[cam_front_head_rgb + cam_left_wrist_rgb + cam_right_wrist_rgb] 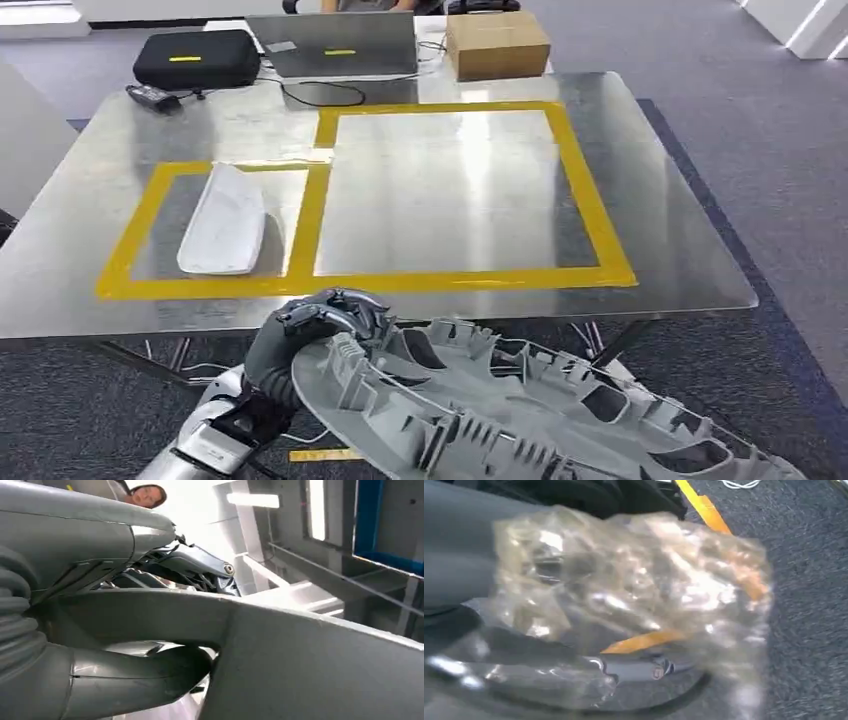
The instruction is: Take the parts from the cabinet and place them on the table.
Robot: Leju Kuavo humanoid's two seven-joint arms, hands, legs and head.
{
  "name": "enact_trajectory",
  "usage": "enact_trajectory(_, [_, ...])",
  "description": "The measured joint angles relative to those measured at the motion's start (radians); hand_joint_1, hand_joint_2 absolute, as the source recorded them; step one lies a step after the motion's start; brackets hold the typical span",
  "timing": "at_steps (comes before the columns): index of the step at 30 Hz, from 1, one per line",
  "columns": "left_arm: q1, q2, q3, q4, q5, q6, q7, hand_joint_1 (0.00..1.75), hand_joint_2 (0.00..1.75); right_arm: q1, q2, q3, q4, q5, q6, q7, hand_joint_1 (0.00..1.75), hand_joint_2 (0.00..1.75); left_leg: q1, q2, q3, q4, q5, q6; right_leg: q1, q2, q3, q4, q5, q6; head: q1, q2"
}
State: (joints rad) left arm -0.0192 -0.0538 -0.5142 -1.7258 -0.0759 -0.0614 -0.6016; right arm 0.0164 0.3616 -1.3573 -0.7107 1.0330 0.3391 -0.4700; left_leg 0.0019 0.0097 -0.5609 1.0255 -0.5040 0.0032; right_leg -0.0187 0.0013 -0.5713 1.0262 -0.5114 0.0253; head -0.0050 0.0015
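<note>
Left hand (pixel 318 330) fingers clamp the grey ribbed plastic panel (pixel 520 420); carry it level beyond them onto the worktop (pixel 660 200). Right hand's fingers: cannot tell.

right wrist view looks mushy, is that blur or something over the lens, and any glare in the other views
Right wrist view: a crinkled clear plastic bag hangs blurred close to the lens, smearing the carpet behind. Head view: sharp, but ceiling lights glare off the metal table. Left wrist view: bright backlight washes out the top; the left hand gripping the grey part is dark.
</note>
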Motion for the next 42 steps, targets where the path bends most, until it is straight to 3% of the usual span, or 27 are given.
enact_trajectory(1, [0.0, 0.0, 0.0, 0.0, 0.0, 0.0, 0.0, 1.75, 1.75, 0.0, 0.0, 0.0, 0.0, 0.0, 0.0, 0.0, 0.0, 0.0, 0.002, -0.002, -0.002, 0.013, -0.012, -0.006, -0.002, 0.0, 0.006, -0.002, -0.001, -0.005, -0.002, 0.0])
enact_trajectory(2, [-0.002, 0.0, 0.0, 0.0, 0.0, 0.0, 0.0, 1.75, 1.75, -0.001, 0.0, -0.002, 0.0, 0.0, 0.0, 0.0, 0.0, 0.0, 0.002, -0.002, -0.027, 0.066, -0.042, -0.011, -0.002, 0.0, 0.01, -0.002, -0.004, -0.012, -0.01, 0.0])
enact_trajectory(4, [-0.001, 0.001, 0.0, 0.0, 0.0, 0.0, 0.0, 1.75, 1.75, -0.002, 0.0, -0.005, 0.0, 0.001, 0.0, -0.001, 0.0, 0.0, 0.004, -0.002, -0.105, 0.22, -0.108, -0.016, -0.001, 0.0, 0.013, -0.002, -0.008, -0.017, -0.01, 0.0])
enact_trajectory(6, [0.0, 0.002, 0.0, 0.002, 0.0, 0.0, 0.001, 1.75, 1.75, -0.002, 0.0, -0.006, 0.0, 0.003, 0.0, -0.002, 0.0, 0.0, 0.004, -0.003, -0.165, 0.314, -0.121, -0.015, 0.001, 0.001, 0.018, -0.002, -0.012, -0.022, -0.01, 0.0])
enact_trajectory(8, [0.0, 0.002, 0.0, 0.004, 0.0, 0.0, 0.004, 1.75, 1.75, -0.002, 0.0, -0.006, 0.0, 0.005, 0.0, -0.002, 0.0, 0.0, 0.003, -0.003, -0.143, 0.243, -0.044, -0.005, 0.004, 0.007, 0.027, -0.002, -0.018, -0.022, -0.011, 0.0])
enact_trajectory(10, [-0.001, 0.002, 0.0, 0.004, -0.002, 0.0, 0.007, 1.75, 1.75, -0.004, 0.0, -0.007, 0.0, 0.009, 0.0, -0.003, 0.0, 0.0, -0.002, -0.006, -0.073, 0.077, 0.055, 0.015, 0.007, 0.012, 0.039, -0.002, -0.025, -0.02, -0.01, 0.0])
enact_trajectory(11, [-0.002, 0.002, 0.0, 0.004, -0.002, 0.0, 0.009, 1.75, 1.75, -0.004, 0.001, -0.007, 0.0, 0.011, 0.001, -0.003, 0.0, 0.0, -0.005, -0.007, -0.053, 0.048, 0.042, 0.026, 0.009, 0.012, 0.039, -0.004, -0.028, -0.017, -0.008, 0.0])
enact_trajectory(15, [-0.004, 0.002, 0.0, 0.006, -0.006, 0.004, 0.018, 1.75, 1.75, -0.007, 0.001, -0.016, 0.001, 0.024, 0.003, -0.011, 0.0, 0.0, -0.011, -0.007, -0.046, 0.008, 0.032, 0.028, 0.007, 0.008, 0.037, -0.013, -0.03, 0.009, -0.011, 0.0])
enact_trajectory(16, [-0.004, 0.0, 0.0, 0.006, -0.008, 0.005, 0.018, 1.75, 1.75, -0.011, 0.001, -0.016, 0.001, 0.026, 0.003, -0.012, 0.0, 0.0, 0.002, -0.006, -0.031, -0.012, 0.038, 0.029, 0.005, 0.008, 0.031, -0.009, -0.038, 0.014, -0.01, 0.0])
enact_trajectory(17, [-0.005, 0.0, 0.0, 0.006, -0.008, 0.005, 0.019, 1.75, 1.75, -0.012, 0.001, -0.019, 0.001, 0.028, 0.003, -0.013, 0.0, 0.0, 0.001, -0.005, -0.024, -0.016, 0.037, 0.032, 0.008, 0.006, 0.023, 0.018, -0.052, 0.018, -0.006, 0.0])
enact_trajectory(18, [-0.005, 0.0, 0.0, 0.007, -0.008, 0.006, 0.021, 1.75, 1.75, -0.015, 0.001, -0.023, 0.001, 0.03, 0.003, -0.014, 0.0, 0.0, 0.001, -0.004, -0.022, -0.016, 0.035, 0.036, 0.007, 0.006, -0.009, 0.079, -0.083, 0.02, -0.004, 0.0])
enact_trajectory(20, [-0.004, 0.0, 0.0, 0.008, -0.008, 0.006, 0.021, 1.75, 1.75, -0.013, 0.001, -0.029, 0.001, 0.032, 0.004, -0.014, 0.0, 0.0, -0.001, -0.003, -0.021, -0.016, 0.03, 0.041, 0.005, 0.005, -0.107, 0.248, -0.146, 0.029, -0.006, 0.0])
enact_trajectory(21, [-0.004, 0.0, -0.001, 0.009, -0.008, 0.006, 0.021, 1.75, 1.75, -0.013, 0.001, -0.031, 0.001, 0.033, 0.004, -0.014, 0.0, 0.0, -0.001, -0.003, -0.02, -0.015, 0.028, 0.041, 0.006, 0.005, -0.137, 0.29, -0.15, 0.031, -0.005, 0.0])
enact_trajectory(22, [-0.003, 0.0, -0.001, 0.01, -0.008, 0.006, 0.021, 1.75, 1.75, -0.011, 0.001, -0.032, 0.001, 0.033, 0.004, -0.014, 0.0, 0.0, -0.001, -0.004, -0.016, -0.015, 0.025, 0.04, 0.005, 0.005, -0.149, 0.291, -0.127, 0.033, -0.005, 0.0])
enact_trajectory(23, [-0.003, 0.0, 0.0, 0.011, -0.008, 0.006, 0.022, 1.75, 1.75, -0.011, 0.001, -0.032, 0.001, 0.033, 0.004, -0.014, 0.0, 0.0, 0.0, -0.006, -0.01, -0.015, 0.02, 0.038, 0.005, 0.004, -0.133, 0.24, -0.08, 0.034, -0.005, 0.0])
enact_trajectory(25, [-0.003, 0.0, 0.0, 0.012, -0.008, 0.006, 0.024, 1.75, 1.75, -0.012, 0.001, -0.035, 0.001, 0.035, 0.004, -0.014, 0.0, 0.0, 0.001, -0.006, 0.007, -0.014, 0.009, 0.032, 0.004, 0.001, -0.056, 0.066, 0.025, 0.031, -0.005, 0.0])
enact_trajectory(27, [-0.005, 0.0, 0.0, 0.013, -0.008, 0.008, 0.026, 1.75, 1.75, -0.016, 0.001, -0.039, 0.002, 0.04, 0.006, -0.017, 0.0, 0.0, -0.008, -0.006, 0.009, -0.005, -0.003, 0.019, 0.007, -0.001, -0.009, -0.008, 0.016, 0.022, -0.004, 0.0])
enact_trajectory(28, [-0.005, -0.001, 0.0, 0.013, -0.008, 0.009, 0.031, 1.75, 1.75, -0.016, 0.001, -0.04, 0.002, 0.046, 0.006, -0.018, 0.0, 0.0, -0.008, -0.006, 0.008, -0.007, -0.001, 0.014, 0.007, -0.001, -0.014, -0.003, 0.017, 0.012, -0.008, 0.0])
enact_trajectory(30, [-0.005, -0.001, -0.001, 0.016, -0.008, 0.012, 0.035, 1.75, 1.75, -0.014, 0.001, -0.046, 0.002, 0.053, 0.007, -0.019, 0.0, 0.0, -0.007, -0.005, 0.01, -0.009, -0.002, 0.011, 0.01, 0.001, -0.015, -0.002, 0.014, 0.003, -0.009, 0.0])
enact_trajectory(32, [-0.007, -0.001, -0.001, 0.016, -0.009, 0.015, 0.036, 1.75, 1.75, -0.015, 0.001, -0.05, 0.002, 0.058, 0.009, -0.022, 0.0, 0.0, -0.006, -0.007, 0.009, 0.012, -0.024, -0.003, 0.001, 0.001, -0.002, -0.008, 0.012, -0.01, -0.012, 0.0])
enact_trajectory(33, [-0.009, 0.0, -0.001, 0.018, -0.009, 0.016, 0.037, 1.75, 1.75, -0.016, 0.001, -0.054, 0.002, 0.061, 0.009, -0.023, 0.0, 0.0, -0.004, -0.007, -0.017, 0.063, -0.05, -0.009, 0.001, 0.001, 0.001, -0.008, 0.008, -0.017, -0.021, 0.0])
enact_trajectory(35, [-0.007, 0.0, -0.001, 0.024, -0.008, 0.016, 0.037, 1.75, 1.75, -0.018, 0.001, -0.056, 0.002, 0.067, 0.01, -0.025, 0.0, 0.0, 0.001, -0.007, -0.106, 0.229, -0.117, -0.016, 0.001, 0.0, 0.007, -0.008, 0.002, -0.023, -0.02, 0.0])
enact_trajectory(36, [-0.005, 0.0, -0.001, 0.027, -0.009, 0.016, 0.037, 1.75, 1.75, -0.018, 0.001, -0.058, 0.002, 0.069, 0.011, -0.027, 0.0, 0.0, 0.002, -0.007, -0.143, 0.288, -0.128, -0.017, 0.001, 0.001, 0.009, -0.008, -0.001, -0.024, -0.019, 0.0])
enact_trajectory(37, [-0.004, 0.001, -0.001, 0.03, -0.009, 0.017, 0.039, 1.75, 1.75, -0.017, 0.001, -0.06, 0.002, 0.071, 0.012, -0.027, 0.0, 0.0, 0.003, -0.007, -0.159, 0.305, -0.119, -0.017, 0.001, 0.002, 0.013, -0.008, -0.004, -0.023, -0.02, 0.0])
enact_trajectory(38, [-0.005, 0.002, -0.001, 0.034, -0.009, 0.017, 0.041, 1.75, 1.75, -0.017, 0.001, -0.064, 0.002, 0.072, 0.013, -0.028, 0.0, 0.0, 0.004, -0.007, -0.153, 0.274, -0.075, -0.015, 0.001, 0.004, 0.021, -0.008, -0.009, -0.023, -0.02, 0.0])
enact_trajectory(41, [-0.006, 0.002, -0.001, 0.037, -0.009, 0.017, 0.042, 1.75, 1.75, -0.018, 0.001, -0.07, 0.002, 0.077, 0.016, -0.031, 0.0, 0.0, 0.001, -0.007, -0.065, 0.045, 0.067, 0.002, 0.001, 0.008, 0.044, -0.008, -0.025, -0.015, -0.02, 0.0])
enact_trajectory(42, [-0.007, 0.002, -0.001, 0.038, -0.009, 0.017, 0.043, 1.75, 1.75, -0.019, 0.001, -0.073, 0.002, 0.079, 0.016, -0.031, 0.0, 0.0, -0.004, -0.007, -0.055, 0.039, 0.05, 0.005, 0.006, 0.009, 0.035, -0.009, -0.029, -0.009, -0.018, 0.0])
